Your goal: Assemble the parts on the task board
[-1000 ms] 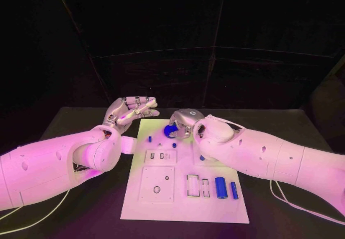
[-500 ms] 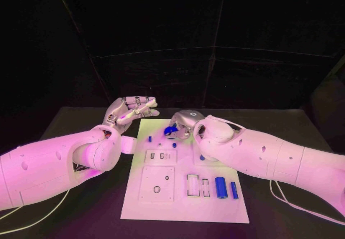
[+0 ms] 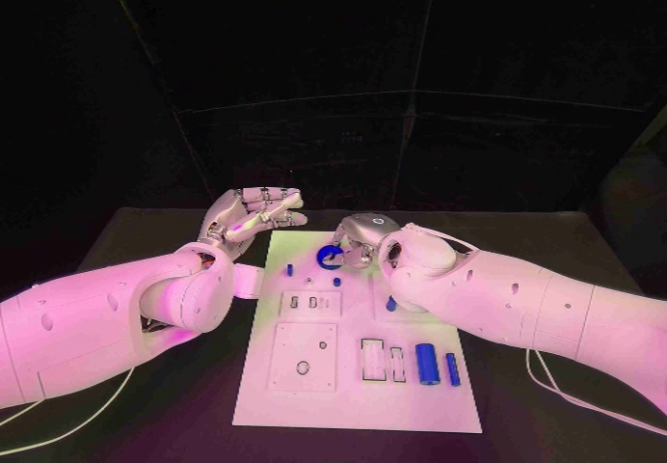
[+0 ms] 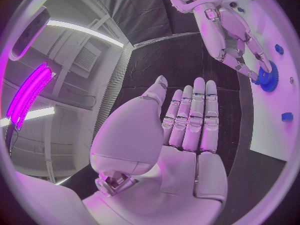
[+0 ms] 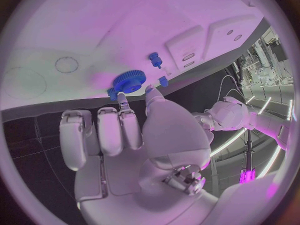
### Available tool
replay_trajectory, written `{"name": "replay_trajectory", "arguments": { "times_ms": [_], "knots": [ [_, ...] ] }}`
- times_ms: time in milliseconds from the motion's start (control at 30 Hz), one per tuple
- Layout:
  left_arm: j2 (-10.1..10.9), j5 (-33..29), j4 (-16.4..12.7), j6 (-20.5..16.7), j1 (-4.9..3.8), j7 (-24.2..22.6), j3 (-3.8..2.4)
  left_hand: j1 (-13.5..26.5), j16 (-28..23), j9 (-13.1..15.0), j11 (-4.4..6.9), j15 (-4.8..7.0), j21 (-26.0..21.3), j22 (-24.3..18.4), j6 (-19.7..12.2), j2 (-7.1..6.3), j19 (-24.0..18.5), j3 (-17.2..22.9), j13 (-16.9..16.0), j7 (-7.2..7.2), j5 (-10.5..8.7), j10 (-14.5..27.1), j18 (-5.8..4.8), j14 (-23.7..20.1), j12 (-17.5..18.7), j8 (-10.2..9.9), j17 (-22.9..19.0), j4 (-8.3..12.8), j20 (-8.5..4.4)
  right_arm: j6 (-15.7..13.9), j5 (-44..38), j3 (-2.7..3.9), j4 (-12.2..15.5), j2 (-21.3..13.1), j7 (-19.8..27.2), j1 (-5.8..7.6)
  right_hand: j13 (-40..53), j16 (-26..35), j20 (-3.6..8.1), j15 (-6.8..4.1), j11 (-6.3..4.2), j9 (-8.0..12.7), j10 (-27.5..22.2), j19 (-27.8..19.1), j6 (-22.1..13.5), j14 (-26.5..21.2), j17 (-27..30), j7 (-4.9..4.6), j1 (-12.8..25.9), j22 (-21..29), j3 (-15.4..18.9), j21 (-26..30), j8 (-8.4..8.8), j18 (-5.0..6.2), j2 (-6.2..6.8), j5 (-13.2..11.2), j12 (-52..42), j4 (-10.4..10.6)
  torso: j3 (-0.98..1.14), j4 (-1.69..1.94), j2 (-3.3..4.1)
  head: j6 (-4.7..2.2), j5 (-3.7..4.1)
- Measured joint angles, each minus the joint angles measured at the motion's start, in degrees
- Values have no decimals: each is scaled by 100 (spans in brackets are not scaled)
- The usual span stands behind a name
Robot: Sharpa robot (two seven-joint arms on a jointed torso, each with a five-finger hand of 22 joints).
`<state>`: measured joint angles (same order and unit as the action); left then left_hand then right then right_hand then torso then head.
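The white task board [image 3: 313, 386] lies in the middle of the black table. My right hand [image 3: 364, 237] hovers over its far end and pinches a blue gear [image 3: 331, 256] between thumb and a fingertip. In the right wrist view the gear [image 5: 128, 81] sits at the fingertips of that hand [image 5: 125, 135], right against the board [image 5: 81, 30]. My left hand [image 3: 252, 214] is raised beside the board's far left corner, fingers straight, holding nothing. The left wrist view shows its bare palm [image 4: 187, 130], and beyond it the right hand [image 4: 228, 32] on the gear [image 4: 269, 78].
Small blue pegs [image 3: 289, 269] [image 3: 336, 282] stand on the board near the gear, and another blue piece [image 3: 390, 304] lies by my right forearm. Two blue cylinders [image 3: 427, 364] [image 3: 452, 368] lie near the board's front right, beside open slots [image 3: 373, 359].
My right hand has barely shifted with the gear. The left hand has hardly moved.
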<state>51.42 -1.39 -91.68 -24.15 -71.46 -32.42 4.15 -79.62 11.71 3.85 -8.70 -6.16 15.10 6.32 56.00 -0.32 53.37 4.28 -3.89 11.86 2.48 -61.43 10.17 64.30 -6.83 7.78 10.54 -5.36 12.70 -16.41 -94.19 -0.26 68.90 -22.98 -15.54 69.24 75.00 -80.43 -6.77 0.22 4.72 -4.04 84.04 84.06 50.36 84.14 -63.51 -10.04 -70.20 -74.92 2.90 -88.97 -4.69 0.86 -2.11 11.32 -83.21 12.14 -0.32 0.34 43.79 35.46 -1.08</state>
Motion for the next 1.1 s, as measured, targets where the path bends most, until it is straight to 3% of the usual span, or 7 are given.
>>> {"name": "replay_trajectory", "arguments": {
  "times_ms": [167,300,433,600,800,933,1100],
  "knots": [
    [8,0,13,4,0,3,0,0,0,0,0,0,0,0,0,0,0,0,0,0,0,0,0,0,0,0,-1,0,0,-479,106,0,145,-208,223,-1,0,0,0,2,0,11,0,0,-50,-2,6,-14,-154,-2,43,0,55,0,-12,0,0,-49,2,0,-2,-18,1],
    [27,0,25,6,0,5,0,0,-22,-3,0,0,0,1,0,0,0,16,0,0,0,0,0,0,0,0,2,16,0,-816,349,0,479,-588,612,-1,0,0,0,20,0,10,0,0,-53,-20,65,-11,-351,-2,46,0,55,0,-23,0,0,-161,2,-5,-8,-32,4],
    [38,0,22,13,0,8,0,0,-22,-5,0,0,-23,-6,0,0,0,-1,-1,0,0,0,0,0,0,-22,4,32,0,-915,819,0,892,-1216,1049,0,2,45,0,20,0,-15,0,0,125,-20,206,21,-834,-1,-72,0,26,0,4,-84,22,-530,2,-22,-16,-48,14],
    [43,0,16,26,0,9,0,-27,-22,-4,0,0,-23,-6,0,27,0,15,-1,0,0,0,-1,0,0,-22,11,48,0,-872,1469,-3,1096,-1871,1440,3,7,69,0,20,0,-18,0,0,213,-20,249,52,-1045,-1,-119,0,25,0,67,-97,23,-772,1,-56,-27,-71,23],
    [26,0,27,49,0,9,1,-27,-22,-4,0,0,-23,-6,0,27,0,15,-1,0,0,0,-1,0,28,-22,11,48,0,-726,2163,-5,1028,-2452,1864,5,5,73,0,20,0,-18,0,0,232,-20,259,34,-1119,-1,-123,0,25,0,128,-97,23,-907,15,-101,-41,-103,65],
    [-15,0,58,66,0,10,3,-27,-22,-4,-20,0,-23,-12,0,27,0,32,-1,0,0,-20,-1,0,28,-22,18,64,0,-624,2395,-6,879,-2551,2070,5,2,73,0,20,0,-9,0,0,232,-20,264,34,-1135,-1,-130,0,25,0,139,-94,23,-943,24,-101,-41,-115,143],
    [-62,1,102,87,3,11,9,-27,-22,-4,-20,0,-23,-11,0,27,0,32,-1,0,0,-20,-1,0,28,-21,17,64,0,-505,2537,-7,648,-2536,2246,0,8,73,0,20,0,-3,0,0,232,-20,272,34,-1207,-1,-148,0,25,0,141,-66,21,-1030,30,-93,-34,-112,172]
  ]
}}
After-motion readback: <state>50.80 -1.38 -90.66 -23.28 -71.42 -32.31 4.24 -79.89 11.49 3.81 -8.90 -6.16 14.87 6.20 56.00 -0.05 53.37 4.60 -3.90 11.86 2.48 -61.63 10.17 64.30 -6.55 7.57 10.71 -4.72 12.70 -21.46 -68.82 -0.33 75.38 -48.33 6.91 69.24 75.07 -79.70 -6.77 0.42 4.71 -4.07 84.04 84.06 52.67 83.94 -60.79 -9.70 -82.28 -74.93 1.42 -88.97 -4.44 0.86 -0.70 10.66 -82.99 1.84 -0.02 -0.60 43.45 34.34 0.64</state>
